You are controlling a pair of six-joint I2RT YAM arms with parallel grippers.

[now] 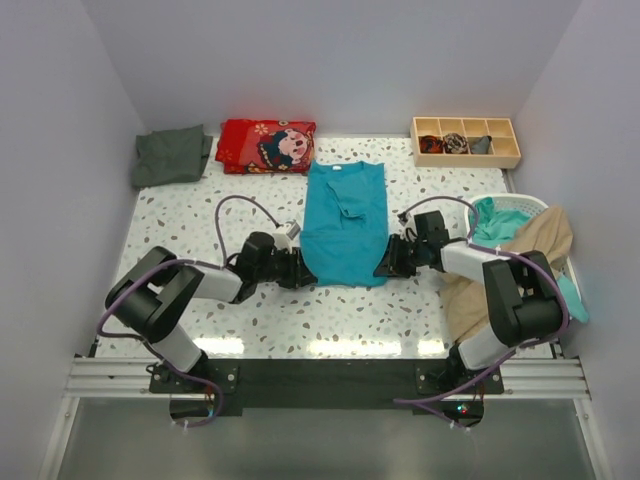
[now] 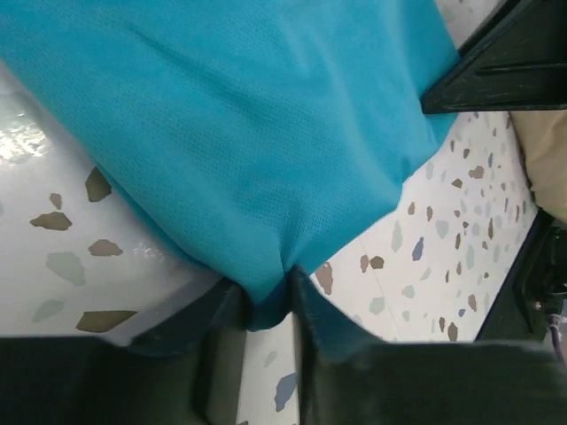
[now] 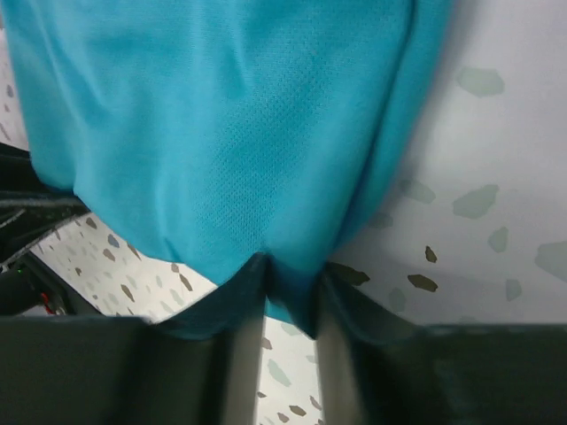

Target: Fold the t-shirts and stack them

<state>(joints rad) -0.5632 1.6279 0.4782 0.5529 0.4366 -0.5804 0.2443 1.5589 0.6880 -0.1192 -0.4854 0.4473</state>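
The bright teal t-shirt (image 1: 345,222) lies folded lengthwise in the middle of the table, collar at the far end. My left gripper (image 1: 302,272) is shut on its near left corner; the wrist view shows the teal cloth (image 2: 239,142) pinched between the fingers (image 2: 323,319). My right gripper (image 1: 385,266) is shut on its near right corner, teal cloth (image 3: 230,133) between its fingers (image 3: 341,305). The dark grey-green t-shirt (image 1: 172,154) lies folded at the far left. The beige t-shirt (image 1: 520,255) hangs over the basket at the right.
A white laundry basket (image 1: 530,207) at the right holds another teal cloth (image 1: 492,220). A red printed cloth (image 1: 267,146) lies at the back. A wooden compartment tray (image 1: 465,141) with small dark bundles stands at the back right.
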